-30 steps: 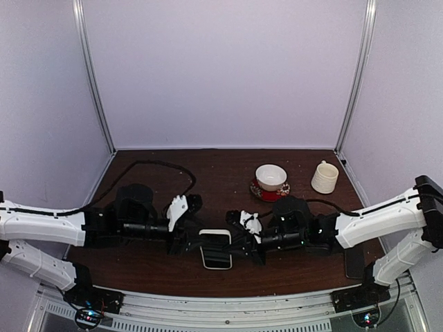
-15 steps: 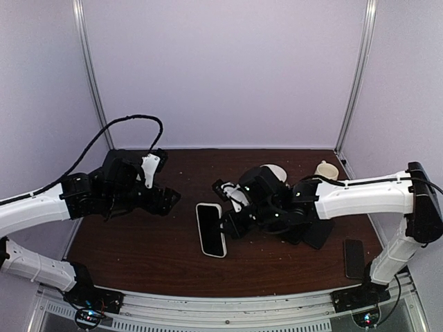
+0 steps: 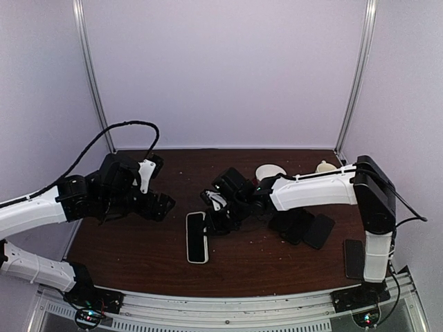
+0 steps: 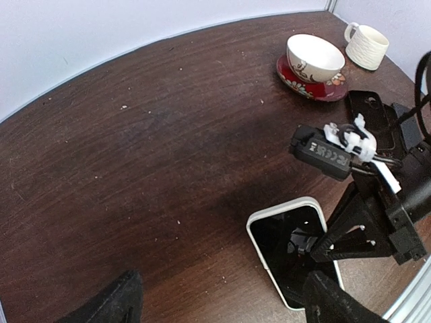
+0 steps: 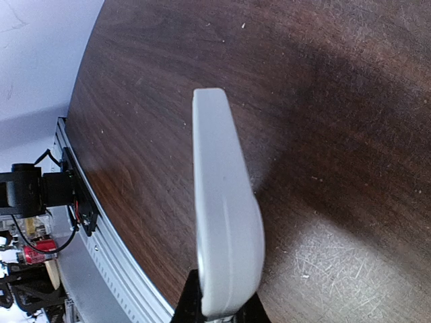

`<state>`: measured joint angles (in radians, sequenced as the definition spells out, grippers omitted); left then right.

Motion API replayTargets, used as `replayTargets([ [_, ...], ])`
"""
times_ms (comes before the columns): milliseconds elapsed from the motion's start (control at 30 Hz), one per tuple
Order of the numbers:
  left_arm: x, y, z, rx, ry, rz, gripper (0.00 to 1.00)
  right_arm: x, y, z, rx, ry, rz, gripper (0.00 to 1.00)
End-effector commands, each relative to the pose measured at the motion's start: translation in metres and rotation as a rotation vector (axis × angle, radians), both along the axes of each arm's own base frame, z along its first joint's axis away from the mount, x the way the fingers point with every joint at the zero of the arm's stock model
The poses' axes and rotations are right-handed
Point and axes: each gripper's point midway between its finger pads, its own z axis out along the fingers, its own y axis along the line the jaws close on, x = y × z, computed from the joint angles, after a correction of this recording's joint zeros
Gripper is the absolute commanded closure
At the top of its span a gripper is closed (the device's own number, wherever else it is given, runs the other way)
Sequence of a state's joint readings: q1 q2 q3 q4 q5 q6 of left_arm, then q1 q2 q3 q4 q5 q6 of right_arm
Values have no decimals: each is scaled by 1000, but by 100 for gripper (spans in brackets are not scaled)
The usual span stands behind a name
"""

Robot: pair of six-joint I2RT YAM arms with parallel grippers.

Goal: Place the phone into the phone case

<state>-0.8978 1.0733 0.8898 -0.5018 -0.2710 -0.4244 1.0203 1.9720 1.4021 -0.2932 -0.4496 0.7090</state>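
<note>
Over the table (image 3: pixel 138 266), the phone (image 3: pixel 196 238) is held pinched at one long side by the right gripper (image 4: pixel 322 243), edge-on to the wrist camera. The left gripper (image 3: pixel 160 205) is seen at left, fingers spread wide. The case (image 4: pixel 369 116) is seen around the phone, as a white rim.

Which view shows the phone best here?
The left wrist view: the phone shows its dark screen and white rim, gripped at one long side by the right gripper. Top external shows the phone small; right wrist shows only its white edge.
</note>
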Motion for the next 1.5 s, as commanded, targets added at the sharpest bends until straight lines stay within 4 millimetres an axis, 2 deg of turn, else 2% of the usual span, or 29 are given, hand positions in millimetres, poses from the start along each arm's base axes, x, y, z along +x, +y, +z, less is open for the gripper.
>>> replayTargets([
  [0, -1, 4, -18, 21, 25, 2, 13, 28, 0, 0, 20, 19, -37, 100],
  [67, -3, 2, -37, 36, 70, -3, 14, 35, -10, -21, -42, 40, -45, 95],
  [200, -10, 1, -87, 115, 186, -10, 18, 49, -23, -44, -132, 17, -43, 77],
  [300, -15, -4, -117, 172, 270, -40, 23, 55, -29, -53, -191, -6, -35, 71],
  [400, -18, -8, -136, 218, 322, -64, 25, 54, -32, -55, -213, 2, -39, 67],
  [533, -19, -16, -144, 237, 345, -110, 25, 49, -41, -50, -261, -25, -64, 59],
  [667, -23, -16, -150, 256, 372, -132, 28, 31, -45, -37, -324, -85, -66, 57],
  [800, -25, -13, -151, 264, 373, -129, 28, 11, -53, -49, -372, -58, -120, 60],
  [967, -24, -15, -148, 254, 370, -138, 28, -12, -41, -61, -354, -25, -99, 62],
  [1033, -24, -16, -146, 247, 369, -137, 28, -14, -40, -60, -347, -22, -100, 62],
  [1100, -23, -16, -141, 237, 359, -133, 28, -5, -45, -43, -328, -62, -131, 62],
  [1167, -23, -18, -136, 223, 346, -138, 28, 11, -61, -13, -341, -144, -176, 62],
  [1267, -22, -20, -136, 221, 343, -141, 28, 38, -117, 17, -464, -251, -271, 61],
  [1300, -22, -19, -137, 224, 347, -140, 28, 46, -140, 22, -501, -263, -313, 59],
  [1333, -22, -19, -139, 225, 351, -139, 28, 59, -171, 26, -541, -264, -384, 55],
  [1400, -23, -19, -141, 228, 358, -142, 28, 74, -232, 25, -650, -280, -514, 46],
  [1467, -23, -19, -140, 228, 355, -142, 28, 90, -272, 29, -680, -292, -628, 35],
])
